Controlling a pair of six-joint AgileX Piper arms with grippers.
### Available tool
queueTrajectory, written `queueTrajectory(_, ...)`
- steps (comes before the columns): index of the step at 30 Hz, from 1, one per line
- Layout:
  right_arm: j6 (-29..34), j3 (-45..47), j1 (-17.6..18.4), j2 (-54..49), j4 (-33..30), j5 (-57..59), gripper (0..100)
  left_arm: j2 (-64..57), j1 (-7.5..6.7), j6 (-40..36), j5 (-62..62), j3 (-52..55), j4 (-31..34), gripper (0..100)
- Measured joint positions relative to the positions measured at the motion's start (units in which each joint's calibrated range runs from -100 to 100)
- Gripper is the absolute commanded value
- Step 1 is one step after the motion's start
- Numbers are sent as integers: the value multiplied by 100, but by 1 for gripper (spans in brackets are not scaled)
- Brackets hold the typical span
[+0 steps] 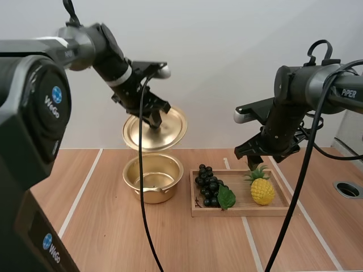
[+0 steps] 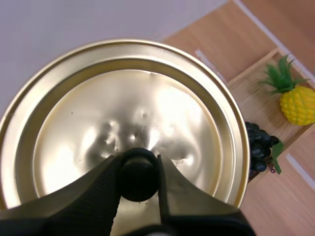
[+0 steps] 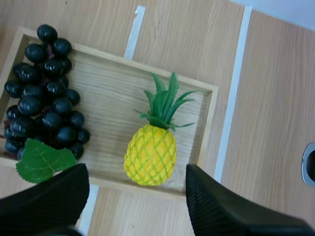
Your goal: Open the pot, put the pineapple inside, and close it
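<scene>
My left gripper [image 1: 154, 118] holds the gold lid [image 1: 170, 131] tilted in the air above the open gold pot [image 1: 153, 177]. In the left wrist view its fingertips [image 2: 106, 179] pinch the lid's black knob [image 2: 138, 174]. A yellow pineapple [image 1: 262, 189] with green leaves lies at the right end of the wooden tray [image 1: 241, 212]. My right gripper [image 1: 255, 161] hangs open just above the pineapple. In the right wrist view the pineapple [image 3: 151, 152] lies below the two spread fingers [image 3: 216, 206].
A bunch of dark grapes [image 1: 209, 185] with a green leaf fills the tray's left end, between pot and pineapple. White tape lines [image 1: 85, 187] run across the wooden table. A round hole [image 1: 347, 189] sits at the table's right edge.
</scene>
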Motion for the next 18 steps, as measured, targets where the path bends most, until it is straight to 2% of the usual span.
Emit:
queueTrajectory(10, 282, 219, 0, 435, -270, -426, 95, -1729, 0, 165, 50, -189, 267, 0)
queueTrajectory(18, 363, 650, -15, 810, -315, -1298, 95, -2225, 0, 245, 50, -189, 484, 0)
